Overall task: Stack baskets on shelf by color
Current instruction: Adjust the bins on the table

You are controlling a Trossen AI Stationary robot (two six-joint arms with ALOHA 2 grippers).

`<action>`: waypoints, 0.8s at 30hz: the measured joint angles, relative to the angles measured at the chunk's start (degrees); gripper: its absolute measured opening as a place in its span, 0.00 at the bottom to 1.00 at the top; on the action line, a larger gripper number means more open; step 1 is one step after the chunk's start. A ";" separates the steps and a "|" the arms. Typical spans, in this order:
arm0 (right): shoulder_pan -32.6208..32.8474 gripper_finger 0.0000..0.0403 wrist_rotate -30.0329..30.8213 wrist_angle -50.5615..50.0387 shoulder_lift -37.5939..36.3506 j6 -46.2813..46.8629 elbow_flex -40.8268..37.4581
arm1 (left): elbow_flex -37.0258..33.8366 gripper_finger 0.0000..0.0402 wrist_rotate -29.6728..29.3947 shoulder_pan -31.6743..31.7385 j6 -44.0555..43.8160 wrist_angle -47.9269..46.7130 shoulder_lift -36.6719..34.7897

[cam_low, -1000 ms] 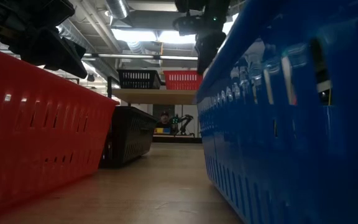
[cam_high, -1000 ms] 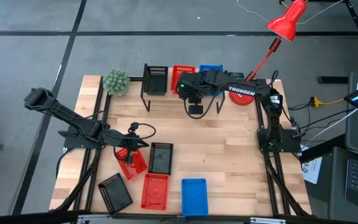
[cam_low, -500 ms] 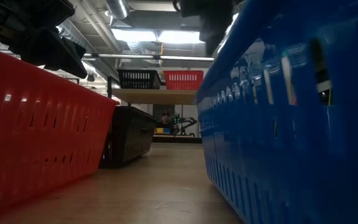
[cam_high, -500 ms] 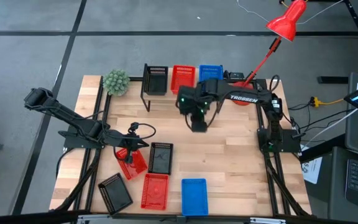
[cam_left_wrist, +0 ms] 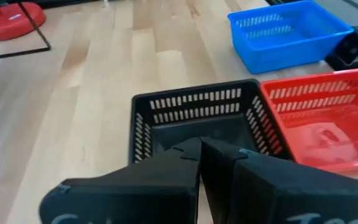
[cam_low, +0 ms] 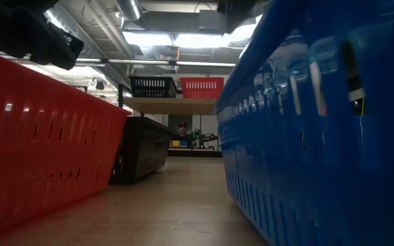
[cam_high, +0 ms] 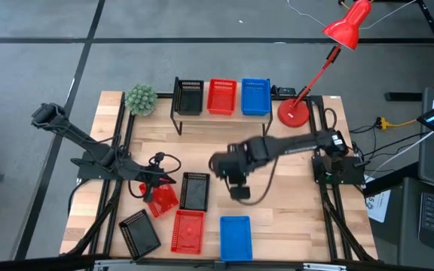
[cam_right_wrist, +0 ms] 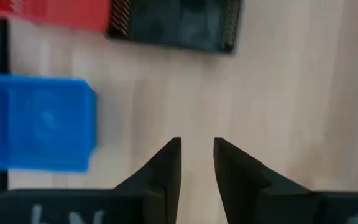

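Right gripper (cam_right_wrist: pixel 197 155): I see its fingers slightly parted and holding nothing, over bare table (cam_high: pixel 292 188) just beside the black basket (cam_high: pixel 195 190)
Left gripper (cam_left_wrist: pixel 199 149): fingers pressed together well above the table, short of that black basket's rim, on the side away from the right gripper
Black basket: long axis points toward the shelf (cam_high: pixel 221 114)
Shelf: one black, one red (cam_high: pixel 221 95), one blue basket (cam_high: pixel 255 96) side by side, long axes pointing away from the black basket
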 joint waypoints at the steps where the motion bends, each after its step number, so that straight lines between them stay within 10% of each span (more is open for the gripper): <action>1: 1.33 0.23 1.05 1.27 0.15 1.64 0.00 | 0.00 0.00 0.02 -0.42 -0.27 0.10 0.00; 16: 14.10 0.23 8.54 19.70 10.16 16.07 0.04 | 2.74 0.00 0.07 -12.54 -15.15 -1.87 4.88; 24: 14.52 0.23 7.58 36.52 16.61 15.85 0.02 | 4.20 0.00 0.83 -16.79 -37.17 -15.66 10.13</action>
